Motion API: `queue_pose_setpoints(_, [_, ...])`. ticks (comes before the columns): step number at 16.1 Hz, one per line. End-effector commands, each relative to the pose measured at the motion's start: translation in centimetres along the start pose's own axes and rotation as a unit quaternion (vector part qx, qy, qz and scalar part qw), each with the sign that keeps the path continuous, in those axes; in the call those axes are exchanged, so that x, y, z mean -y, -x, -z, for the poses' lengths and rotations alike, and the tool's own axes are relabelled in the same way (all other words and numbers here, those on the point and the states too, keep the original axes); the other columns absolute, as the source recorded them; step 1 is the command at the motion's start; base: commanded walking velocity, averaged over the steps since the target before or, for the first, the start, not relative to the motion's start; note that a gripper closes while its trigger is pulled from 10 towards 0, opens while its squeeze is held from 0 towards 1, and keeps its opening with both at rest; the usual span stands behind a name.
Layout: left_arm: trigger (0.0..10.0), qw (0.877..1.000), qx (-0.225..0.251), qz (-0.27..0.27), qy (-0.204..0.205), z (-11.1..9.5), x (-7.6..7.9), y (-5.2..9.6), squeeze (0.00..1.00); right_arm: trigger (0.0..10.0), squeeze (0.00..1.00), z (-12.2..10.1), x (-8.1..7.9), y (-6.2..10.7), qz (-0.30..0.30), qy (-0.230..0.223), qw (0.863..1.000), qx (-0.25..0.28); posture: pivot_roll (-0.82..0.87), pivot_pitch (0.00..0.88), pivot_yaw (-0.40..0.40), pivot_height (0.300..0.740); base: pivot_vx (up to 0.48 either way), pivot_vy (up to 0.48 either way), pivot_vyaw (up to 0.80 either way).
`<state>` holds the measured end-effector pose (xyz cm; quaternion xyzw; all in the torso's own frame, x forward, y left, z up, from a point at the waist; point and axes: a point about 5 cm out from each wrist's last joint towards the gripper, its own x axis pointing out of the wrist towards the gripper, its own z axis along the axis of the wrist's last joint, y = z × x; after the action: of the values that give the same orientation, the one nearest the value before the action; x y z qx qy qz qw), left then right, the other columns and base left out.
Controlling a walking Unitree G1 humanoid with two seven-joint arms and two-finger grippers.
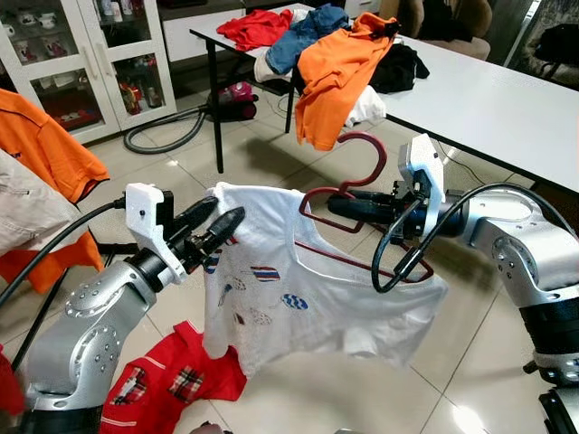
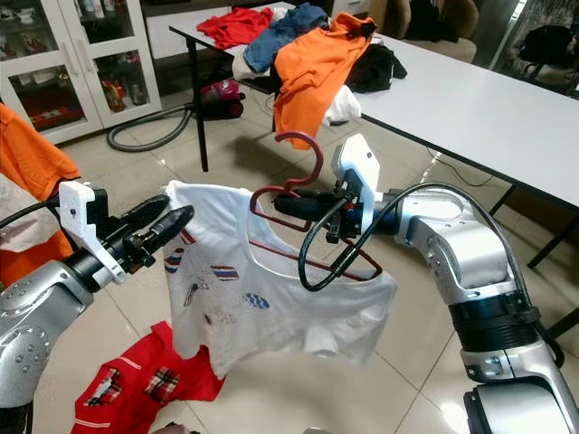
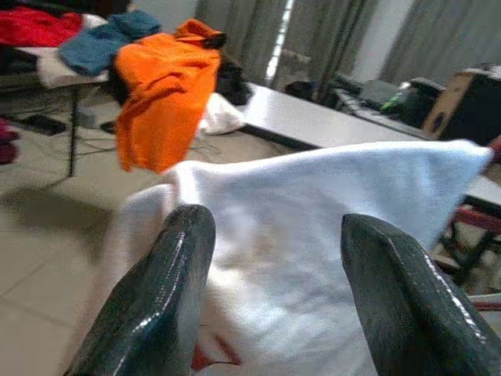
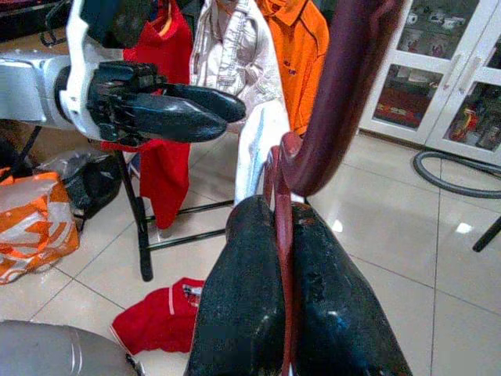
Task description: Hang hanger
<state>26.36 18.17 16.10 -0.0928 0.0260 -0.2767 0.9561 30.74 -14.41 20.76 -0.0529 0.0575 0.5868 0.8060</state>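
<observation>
Left eye view: right gripper (image 1: 336, 207) clamped on the neck of a dark red hanger (image 1: 360, 172), hook curling upward, a white T-shirt (image 1: 298, 289) draped on it in mid-air above the tiled floor (image 1: 317, 380); left gripper (image 1: 217, 221) at the shirt's shoulder, fingers a little apart with the cloth's edge at their tips, a firm hold not certain. Red garment (image 1: 167, 380) on the floor below, orange shirt (image 1: 339, 72) hanging over the white tabletop (image 1: 507, 99) behind. Right eye view: same scene, orange clothes (image 2: 27, 163) hanging at the robot's left. Left wrist view: two black fingers (image 3: 156, 298) spread, white cloth between and beyond them. Right wrist view: fingers (image 4: 243, 305) pressed together on the thin red wire of the hanger, the left gripper opposite, a glass cabinet (image 4: 438, 70) beyond.
</observation>
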Motion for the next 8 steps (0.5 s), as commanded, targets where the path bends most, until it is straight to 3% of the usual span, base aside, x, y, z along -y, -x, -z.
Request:
queue_pose_setpoints(1, [10.0,1.0,0.007,-0.014,-0.007,-0.3,-0.4,-0.1,0.0,10.0,0.0,-1.1,0.2,-0.2,-0.003,0.021,1.0,0.013,-0.1,0.0,-0.067,0.74,0.0,0.0,0.0])
queue_pose_setpoints(3, [10.0,1.0,0.014,-0.023,-0.014,-0.7,-0.7,-0.2,0.0,10.0,0.0,-1.2,0.1,-0.3,-0.008,0.021,1.0,0.014,-0.11,0.0,-0.064,0.74,0.0,0.0,0.0])
queue_pose_setpoints(4, [10.0,0.999,0.019,-0.029,-0.012,-0.9,-0.8,-0.3,1.0,10.0,0.0,-1.1,0.0,-0.2,-0.01,0.02,1.0,0.014,-0.11,0.0,-0.063,0.74,0.0,0.0,0.0])
queue_pose_setpoints(5, [10.0,0.999,0.02,-0.028,-0.011,-0.8,-0.8,-0.4,1.0,10.0,0.0,-1.1,0.0,-0.2,-0.012,0.019,1.0,0.015,-0.11,0.0,-0.063,0.74,0.0,0.0,0.0])
queue_pose_setpoints(6, [10.0,0.999,0.018,-0.023,-0.014,-0.6,-0.6,-0.8,0.89,10.0,0.0,-1.2,-0.2,-0.2,-0.019,0.018,1.0,0.015,-0.1,0.0,-0.063,0.74,0.0,0.0,0.0])
queue_pose_setpoints(7, [10.0,1.0,0.019,-0.018,-0.011,-0.6,-0.5,-1.1,0.29,10.0,0.0,-1.2,-0.3,-0.3,-0.022,0.017,0.999,0.015,-0.11,0.0,-0.062,0.74,0.0,0.0,0.0])
queue_pose_setpoints(8, [10.0,1.0,0.017,-0.012,-0.013,-0.5,-0.2,-1.5,0.0,10.0,0.0,-1.2,-0.5,-0.4,-0.027,0.018,0.999,0.015,-0.11,0.0,-0.061,0.74,0.0,0.0,0.0])
